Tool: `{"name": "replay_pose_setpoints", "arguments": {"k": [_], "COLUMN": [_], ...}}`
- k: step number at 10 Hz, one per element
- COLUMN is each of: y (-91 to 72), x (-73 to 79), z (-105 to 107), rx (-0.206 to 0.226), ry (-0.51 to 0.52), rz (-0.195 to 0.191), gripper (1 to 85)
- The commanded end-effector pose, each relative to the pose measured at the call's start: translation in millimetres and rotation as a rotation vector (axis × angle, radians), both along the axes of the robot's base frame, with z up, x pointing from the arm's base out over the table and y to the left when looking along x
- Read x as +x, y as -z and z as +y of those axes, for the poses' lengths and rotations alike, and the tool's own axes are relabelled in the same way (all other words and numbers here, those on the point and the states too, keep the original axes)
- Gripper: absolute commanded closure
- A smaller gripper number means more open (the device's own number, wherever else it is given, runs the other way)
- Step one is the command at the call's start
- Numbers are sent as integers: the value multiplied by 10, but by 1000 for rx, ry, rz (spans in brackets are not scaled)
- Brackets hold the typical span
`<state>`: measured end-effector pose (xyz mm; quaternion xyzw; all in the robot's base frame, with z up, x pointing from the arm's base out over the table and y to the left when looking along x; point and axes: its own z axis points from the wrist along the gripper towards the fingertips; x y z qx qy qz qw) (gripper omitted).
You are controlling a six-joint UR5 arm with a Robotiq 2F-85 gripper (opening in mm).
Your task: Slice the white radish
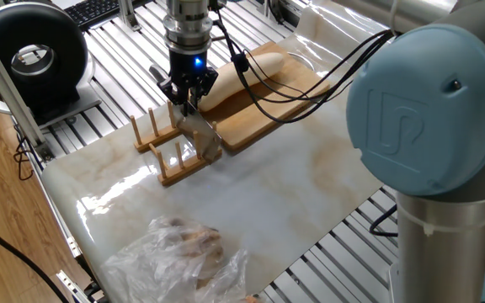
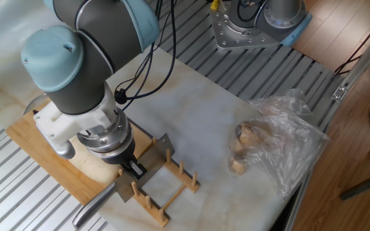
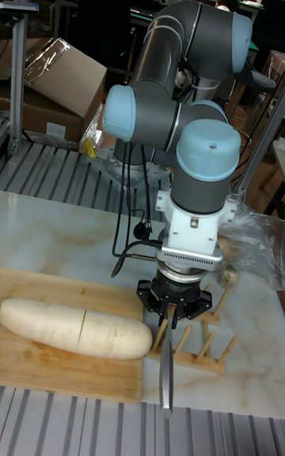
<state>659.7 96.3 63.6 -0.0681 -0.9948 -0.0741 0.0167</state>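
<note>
The white radish point(image 3: 75, 328) lies along the wooden board point(image 3: 47, 373), with a thin cut line across its middle. It also shows as the radish point(image 1: 244, 71) behind the arm, while in the other fixed view the arm hides most of it. A steel knife point(image 1: 201, 135) stands on edge in the wooden peg rack point(image 1: 165, 153), its handle point(image 2: 94, 209) pointing off the table edge. My gripper point(image 1: 189, 98) points straight down over the knife's spine, fingers drawn in on both sides of the blade point(image 3: 166, 381).
A crumpled clear plastic bag point(image 2: 268, 144) with brownish contents lies at the far end of the marble slab point(image 1: 259, 202). The board point(image 2: 34, 144) sits right beside the rack. Cables hang from the arm over the board. A black round device point(image 1: 32, 55) stands off the slab.
</note>
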Motion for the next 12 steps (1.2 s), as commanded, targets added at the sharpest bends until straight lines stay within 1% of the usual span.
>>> {"name": "replay_pose_setpoints", "arguments": {"k": [1,3,6,9,10,12], "y": [8,26,3,-4,-4,15], "x": [14,-3,-14,-20,-16,14], "z": [19,11,-7,-10,-11,-67], "rx": [21,24,30,46,46,24], "ry": [-6,-11,-12,-16,-16,5], "rz": [-20,-27,-29,-39,-41,-47], "gripper": [590,593,610,610,613,637]}}
